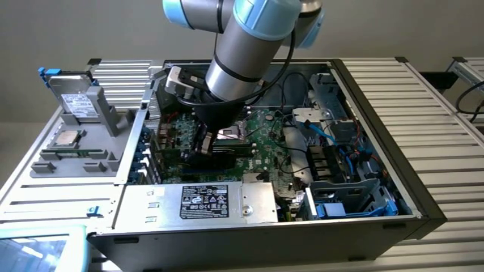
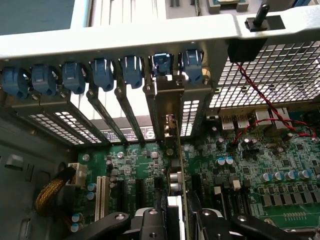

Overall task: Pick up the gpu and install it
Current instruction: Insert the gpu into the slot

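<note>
1. Case (image 1: pixel 423 212): an open computer tower lies on its side on a slatted metal table (image 1: pixel 438 107), interior facing up, in the exterior view.
2. Arm (image 1: pixel 242 62): a grey tube with blue joint caps reaches down into the case, above the green motherboard (image 1: pixel 261 133).
3. Pincer (image 2: pixel 176 220): its two dark fingers (image 2: pixel 150 222) stand partly closed on either side of a thin upright card and grip it by its edge. In the exterior view the pincer (image 1: pixel 206 148) sits low over the middle of the motherboard.
4. Gpu (image 2: pixel 176 165): held edge-on between the fingers, it stands upright on the motherboard (image 2: pixel 260 165) in line with the expansion slots. Its metal bracket (image 2: pixel 175 107) rests against the rear slot wall of the case. Whether its connector is fully seated in the slot cannot be told.
5. Blue clips (image 2: pixel 102 72): a row of blue plastic retainers runs along the top of the rear slot wall, one above each slot cover; one of them sits directly above the gpu bracket.
6. Slot covers (image 2: pixel 105 117): perforated metal strips fill some of the other slot openings.
7. Power supply (image 1: pixel 204 204): a silver box with a dark label occupies the near edge of the case.
8. Tray (image 1: pixel 72 141): a grey holder on the table at the exterior view's left carries a processor and a drive.
</note>
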`<act>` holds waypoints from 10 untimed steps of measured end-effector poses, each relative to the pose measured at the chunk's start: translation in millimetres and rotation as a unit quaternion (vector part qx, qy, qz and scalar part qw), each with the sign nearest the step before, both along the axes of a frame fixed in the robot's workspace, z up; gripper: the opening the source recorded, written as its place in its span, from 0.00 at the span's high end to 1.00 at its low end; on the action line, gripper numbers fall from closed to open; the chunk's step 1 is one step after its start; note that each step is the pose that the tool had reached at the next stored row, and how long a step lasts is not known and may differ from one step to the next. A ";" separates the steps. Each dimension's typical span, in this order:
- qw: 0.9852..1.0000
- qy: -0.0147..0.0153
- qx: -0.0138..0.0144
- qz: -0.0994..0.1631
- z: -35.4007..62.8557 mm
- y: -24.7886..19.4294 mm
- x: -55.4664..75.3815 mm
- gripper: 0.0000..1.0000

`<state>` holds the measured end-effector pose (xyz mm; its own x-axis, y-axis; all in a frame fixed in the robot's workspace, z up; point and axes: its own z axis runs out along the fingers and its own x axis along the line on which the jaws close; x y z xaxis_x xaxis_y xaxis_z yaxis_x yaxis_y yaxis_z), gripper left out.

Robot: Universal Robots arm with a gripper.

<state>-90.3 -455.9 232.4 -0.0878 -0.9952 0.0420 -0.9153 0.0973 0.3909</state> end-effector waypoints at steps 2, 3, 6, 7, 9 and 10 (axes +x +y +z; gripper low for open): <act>1.000 0.000 0.000 0.000 0.6 0.0 0.0 0.72; 1.000 0.000 0.000 0.000 1.1 0.1 -0.1 0.72; 1.000 0.000 0.000 0.000 1.7 0.1 -0.1 0.72; 1.000 0.000 0.000 0.000 2.5 0.0 -0.1 0.72; 1.000 0.000 0.001 0.000 5.1 0.2 0.0 0.72; 1.000 0.000 0.001 0.000 6.3 0.2 0.0 0.72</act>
